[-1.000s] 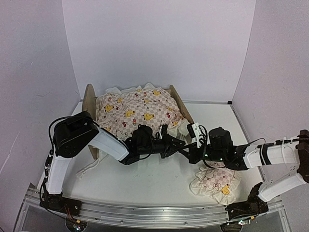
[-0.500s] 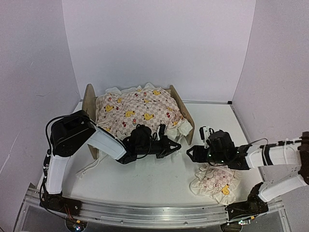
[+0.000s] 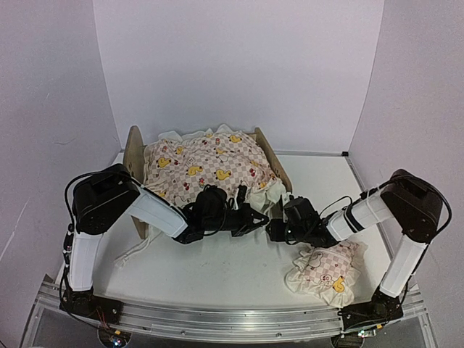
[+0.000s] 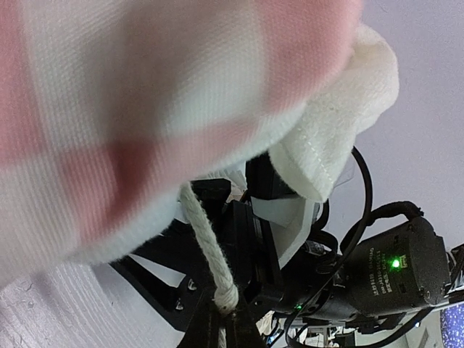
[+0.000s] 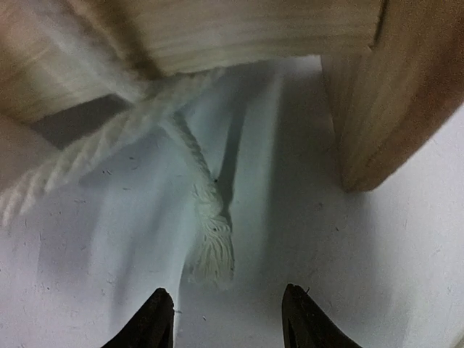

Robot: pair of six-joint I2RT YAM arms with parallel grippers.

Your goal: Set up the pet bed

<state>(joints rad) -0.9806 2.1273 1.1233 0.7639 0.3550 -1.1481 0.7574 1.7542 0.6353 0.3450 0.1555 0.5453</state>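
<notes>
The pet bed (image 3: 133, 154), a light-wood frame, stands at the back left with a frilled cartoon-print quilt (image 3: 206, 170) heaped on it. My left gripper (image 3: 263, 215) is at the bed's near right corner, shut on a white cord (image 4: 209, 250) that hangs from under the quilt (image 4: 145, 109). My right gripper (image 3: 273, 230) is low at the same corner, open. Between and just beyond its fingertips (image 5: 156, 320) lies a frayed cord end (image 5: 210, 254) on the table, untouched. The wooden frame (image 5: 239, 29) and a leg (image 5: 391, 109) are close above it.
A small frilled pillow (image 3: 324, 272) lies on the table at the front right, beside my right forearm. Another white cord (image 3: 134, 250) trails on the table by the bed's near left corner. White walls enclose the table on three sides.
My right gripper let go and opened, drew back, then reached left and low to the bed's corner. My left gripper closed on the cord and stayed put.
</notes>
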